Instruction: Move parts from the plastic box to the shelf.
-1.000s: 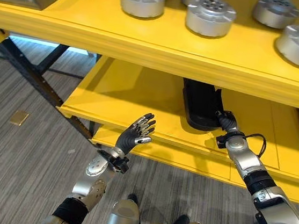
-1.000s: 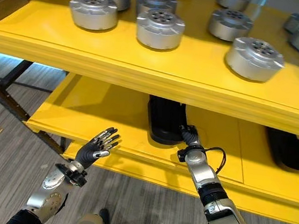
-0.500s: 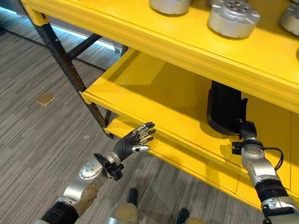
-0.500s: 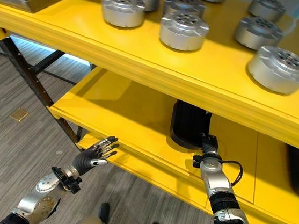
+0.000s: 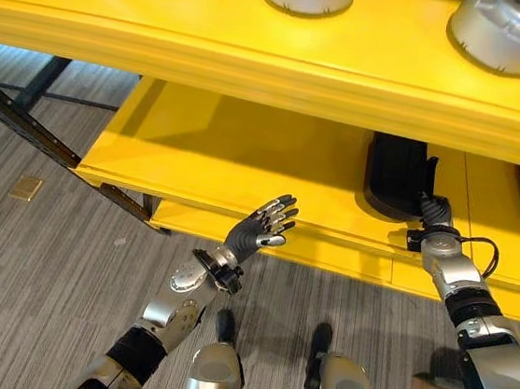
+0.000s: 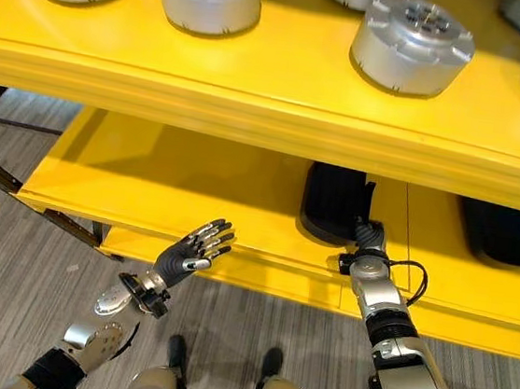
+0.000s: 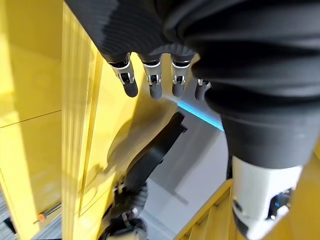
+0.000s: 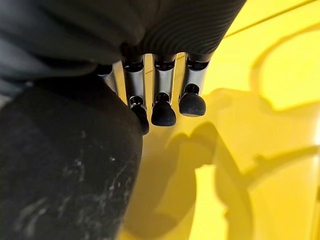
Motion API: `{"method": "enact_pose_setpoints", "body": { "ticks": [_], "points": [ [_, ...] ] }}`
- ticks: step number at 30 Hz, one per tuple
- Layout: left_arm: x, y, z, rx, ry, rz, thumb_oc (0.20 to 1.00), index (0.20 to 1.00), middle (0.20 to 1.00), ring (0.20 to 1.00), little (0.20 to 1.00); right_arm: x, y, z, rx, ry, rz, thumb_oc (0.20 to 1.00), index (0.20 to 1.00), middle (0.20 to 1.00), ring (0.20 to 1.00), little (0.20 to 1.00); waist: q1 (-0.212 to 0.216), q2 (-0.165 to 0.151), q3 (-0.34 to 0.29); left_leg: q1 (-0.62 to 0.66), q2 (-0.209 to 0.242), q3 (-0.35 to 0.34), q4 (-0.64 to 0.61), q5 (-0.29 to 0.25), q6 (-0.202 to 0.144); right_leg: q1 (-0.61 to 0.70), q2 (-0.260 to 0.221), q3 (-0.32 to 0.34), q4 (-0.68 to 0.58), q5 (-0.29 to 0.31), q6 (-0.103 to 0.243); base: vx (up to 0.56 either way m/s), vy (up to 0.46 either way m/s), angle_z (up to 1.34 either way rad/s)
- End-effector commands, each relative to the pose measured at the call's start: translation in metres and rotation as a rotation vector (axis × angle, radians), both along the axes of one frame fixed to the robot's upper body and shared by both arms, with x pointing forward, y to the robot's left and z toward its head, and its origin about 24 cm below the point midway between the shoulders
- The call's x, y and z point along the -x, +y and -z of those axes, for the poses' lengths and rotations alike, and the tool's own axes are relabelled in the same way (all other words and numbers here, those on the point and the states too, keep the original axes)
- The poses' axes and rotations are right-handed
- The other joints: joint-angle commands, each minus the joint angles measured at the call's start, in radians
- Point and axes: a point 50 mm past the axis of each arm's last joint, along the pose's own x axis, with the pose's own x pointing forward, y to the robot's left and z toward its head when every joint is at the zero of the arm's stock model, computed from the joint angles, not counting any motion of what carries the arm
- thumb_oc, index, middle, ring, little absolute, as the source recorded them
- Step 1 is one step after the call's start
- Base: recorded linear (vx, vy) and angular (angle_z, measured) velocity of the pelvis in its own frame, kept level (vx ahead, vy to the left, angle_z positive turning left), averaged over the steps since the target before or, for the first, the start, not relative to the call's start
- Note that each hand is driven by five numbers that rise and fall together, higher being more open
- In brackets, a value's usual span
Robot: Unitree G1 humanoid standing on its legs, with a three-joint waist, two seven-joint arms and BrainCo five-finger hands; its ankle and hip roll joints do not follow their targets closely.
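Several round silver parts (image 6: 411, 45) stand on the yellow shelf's upper board (image 5: 257, 58). Just above the lower board (image 5: 227, 153) is a black oblong part (image 6: 332, 201). My right hand (image 6: 366, 237) reaches over the lower board, its fingers (image 8: 162, 107) closed on that black part's near end. My left hand (image 5: 261, 230) hovers open and empty in front of the lower board's front edge, its fingers (image 7: 152, 82) spread and pointing at the shelf.
A second black part (image 6: 495, 231) lies further right on the lower board. A dark metal frame brace (image 5: 25, 116) runs under the shelf at the left. A small tan piece (image 5: 26, 189) lies on the grey carpet.
The camera has swung, so the whole picture has shifted. Both hands have moved to the right along the shelf: the left one open before the lower edge, the right one at the black part.
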Motion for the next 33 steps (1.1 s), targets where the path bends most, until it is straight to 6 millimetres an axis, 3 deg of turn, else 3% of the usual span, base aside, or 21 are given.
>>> {"method": "enact_pose_setpoints", "body": {
  "ticks": [1,6,7,13,14,26,29,33],
  "points": [
    [-0.005,-0.004,-0.025,0.055,-0.12,-0.014,1.0,1.0,1.0,1.0,1.0,-0.026,-0.008,-0.069,0.026,-0.25,0.024,0.2,0.2,0.2,0.2,0.2,0.026,-0.031,0.014,0.015,0.029,0.043,0.144,-0.136,-0.018,-0.007,-0.045,-0.06,0.082,-0.03,0.016,-0.09,-0.049,0.04],
    [-0.008,-0.006,-0.032,0.051,-0.141,0.002,1.0,1.0,1.0,1.0,1.0,-0.027,-0.017,-0.081,0.038,-0.284,0.043,0.2,0.2,0.2,0.2,0.2,0.027,-0.026,0.036,-0.01,0.034,0.033,0.158,-0.134,-0.021,-0.032,-0.048,-0.054,0.104,-0.037,0.013,-0.05,-0.041,-0.01],
    [-0.011,-0.008,-0.041,0.044,-0.176,-0.007,1.0,1.0,1.0,1.0,1.0,-0.031,-0.027,-0.109,0.094,-0.343,0.042,0.2,0.2,0.2,0.2,0.2,0.027,-0.016,0.071,-0.036,0.041,0.026,0.164,-0.124,-0.029,-0.06,-0.043,-0.054,0.115,-0.04,0.009,-0.09,-0.07,0.0],
    [-0.016,-0.005,-0.052,0.076,-0.212,-0.052,1.0,1.0,1.0,1.0,1.0,-0.038,-0.03,-0.146,0.175,-0.404,0.048,0.2,0.2,0.2,0.2,0.2,0.031,0.001,0.112,-0.077,0.047,0.016,0.167,-0.108,-0.041,-0.113,-0.037,-0.055,0.141,-0.049,0.001,-0.06,-0.036,-0.01],
    [-0.016,-0.006,-0.057,0.084,-0.23,-0.043,1.0,1.0,1.0,1.0,1.0,-0.04,-0.033,-0.161,0.214,-0.425,0.055,0.2,0.2,0.2,0.2,0.2,0.034,0.008,0.132,-0.101,0.045,0.007,0.175,-0.106,-0.043,-0.147,-0.034,-0.054,0.166,-0.056,-0.004,-0.08,-0.041,-0.07],
    [-0.012,-0.009,-0.059,0.065,-0.222,-0.017,1.0,1.0,1.0,1.0,1.0,-0.042,-0.033,-0.207,0.354,-0.493,0.084,0.2,0.2,0.2,0.2,0.2,0.048,0.031,0.186,-0.176,0.031,-0.033,0.242,-0.138,-0.045,-0.254,-0.051,-0.037,0.31,-0.116,-0.001,-0.01,-0.03,0.02],
    [-0.009,-0.008,-0.057,0.068,-0.219,-0.011,1.0,1.0,1.0,1.0,1.0,-0.042,-0.036,-0.209,0.38,-0.494,0.096,0.2,0.2,0.2,0.2,0.2,0.053,0.036,0.188,-0.195,0.032,-0.025,0.24,-0.119,-0.038,-0.275,-0.052,-0.046,0.312,-0.101,-0.013,-0.06,-0.034,0.03],
    [-0.006,-0.008,-0.053,0.066,-0.208,0.002,1.0,1.0,1.0,1.0,1.0,-0.041,-0.038,-0.21,0.43,-0.481,0.105,0.2,0.2,0.2,0.2,0.2,0.055,0.04,0.188,-0.187,0.028,-0.037,0.244,-0.14,-0.047,-0.278,-0.058,-0.038,0.337,-0.129,-0.004,0.06,-0.011,0.04]
  ]
}}
